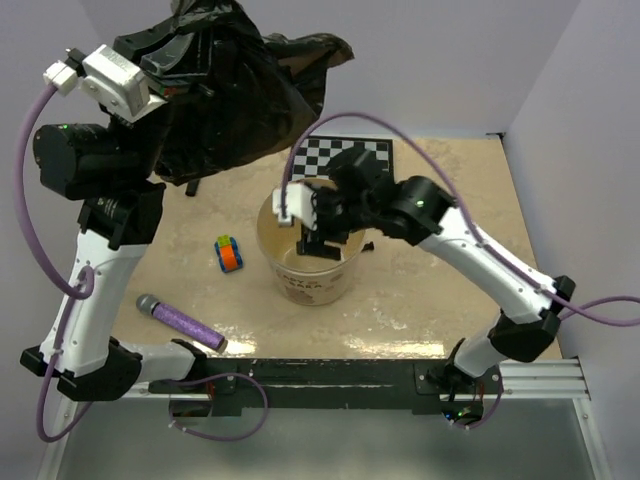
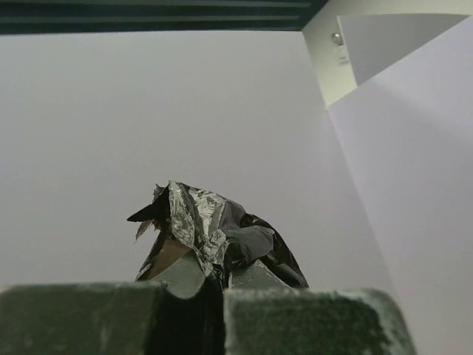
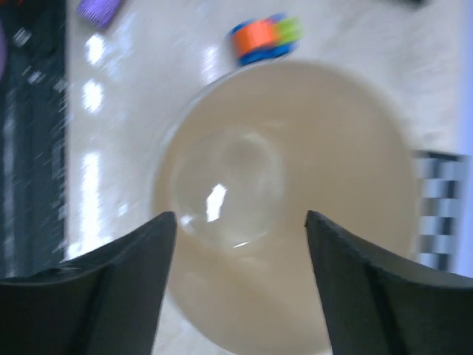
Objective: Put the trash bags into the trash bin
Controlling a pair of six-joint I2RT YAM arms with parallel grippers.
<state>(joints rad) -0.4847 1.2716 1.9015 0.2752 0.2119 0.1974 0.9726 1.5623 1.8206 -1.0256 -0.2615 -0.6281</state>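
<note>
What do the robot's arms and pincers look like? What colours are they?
The left arm and right arm have smooth white shells and chunky black joints. A purple cable loops along each. A white block sits on each wrist. The left pincer has dull greenish, scuffed fingers; the right pincer has dark wedge-shaped ones.

Bright even light; the trash bin (image 3: 310,148) looks motion-blurred.

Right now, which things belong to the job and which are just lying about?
Job: trash bag, pinched in the shut left gripper, held high; bin, under the open right gripper.
Lying about: purple roll, colourful toy, chessboard.
</note>
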